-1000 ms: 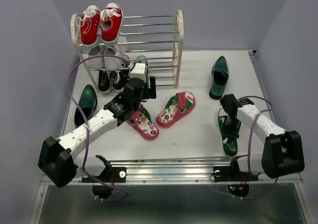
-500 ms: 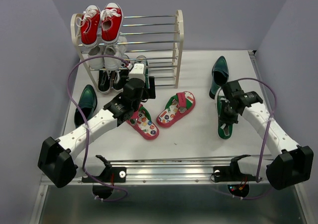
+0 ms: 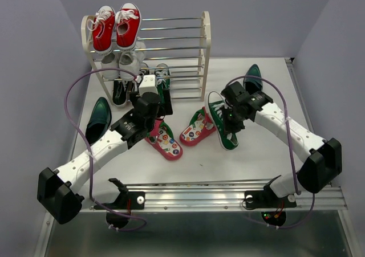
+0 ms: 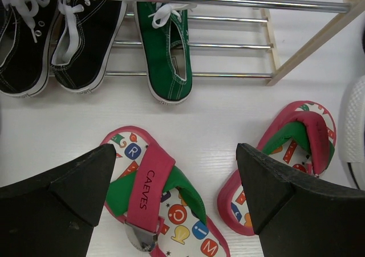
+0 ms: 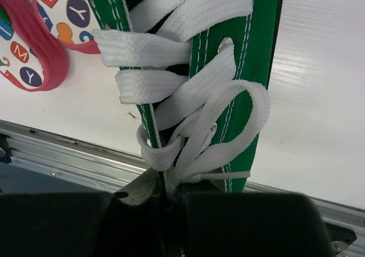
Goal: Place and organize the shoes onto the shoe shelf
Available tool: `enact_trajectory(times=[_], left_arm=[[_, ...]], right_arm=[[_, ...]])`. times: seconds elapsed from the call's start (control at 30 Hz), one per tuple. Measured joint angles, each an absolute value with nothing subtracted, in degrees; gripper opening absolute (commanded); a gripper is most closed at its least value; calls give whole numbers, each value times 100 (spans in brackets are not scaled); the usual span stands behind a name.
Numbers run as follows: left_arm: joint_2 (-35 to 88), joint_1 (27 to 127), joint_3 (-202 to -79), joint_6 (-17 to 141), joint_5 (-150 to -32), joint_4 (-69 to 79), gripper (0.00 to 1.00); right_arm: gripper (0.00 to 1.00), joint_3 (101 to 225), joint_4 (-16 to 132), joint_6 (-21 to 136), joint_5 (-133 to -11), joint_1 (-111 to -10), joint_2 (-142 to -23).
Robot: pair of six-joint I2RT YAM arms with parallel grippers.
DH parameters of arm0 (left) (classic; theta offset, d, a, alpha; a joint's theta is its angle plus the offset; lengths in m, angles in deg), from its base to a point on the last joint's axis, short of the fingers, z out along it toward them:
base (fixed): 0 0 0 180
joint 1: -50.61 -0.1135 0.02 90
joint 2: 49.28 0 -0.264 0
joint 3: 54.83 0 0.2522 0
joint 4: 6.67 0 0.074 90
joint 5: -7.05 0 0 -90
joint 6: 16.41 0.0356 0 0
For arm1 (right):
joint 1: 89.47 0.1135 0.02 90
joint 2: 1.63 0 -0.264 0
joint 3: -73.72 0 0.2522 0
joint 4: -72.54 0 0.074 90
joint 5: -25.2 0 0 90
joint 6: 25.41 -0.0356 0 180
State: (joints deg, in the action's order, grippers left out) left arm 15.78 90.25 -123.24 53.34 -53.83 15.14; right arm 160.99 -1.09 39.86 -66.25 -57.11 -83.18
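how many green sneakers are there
2. One green sneaker lies on the shoe shelf's bottom tier beside the black pair; the second green sneaker is held by the right gripper, beside the flip-flops. None seems hidden.

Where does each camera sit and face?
Top external: above, behind the robot, looking down on table, shoe shelf, left arm, right arm.
Left wrist: facing down past the open left tool at flip-flops, shelved sneaker.
Right wrist: close on the green sneaker the right tool grips.
Shared: top and left wrist show the flip-flops.

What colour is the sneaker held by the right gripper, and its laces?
The sneaker is green with white laces, clearest in the right wrist view, pinched in the right gripper.
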Motion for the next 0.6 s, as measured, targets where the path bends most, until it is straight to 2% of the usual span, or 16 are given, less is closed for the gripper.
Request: enact_trajectory(times=[0.23,0.6], left_arm=[[1416,9025,-12324,5067,-5232,1960,99],[1101,9025,-12318,4794,-5160,2273,99]], right_arm=[[1,16816,87,4084,-7005,-5134,-9389],[1,17785,463,3863,-7493,-4845,-10266]])
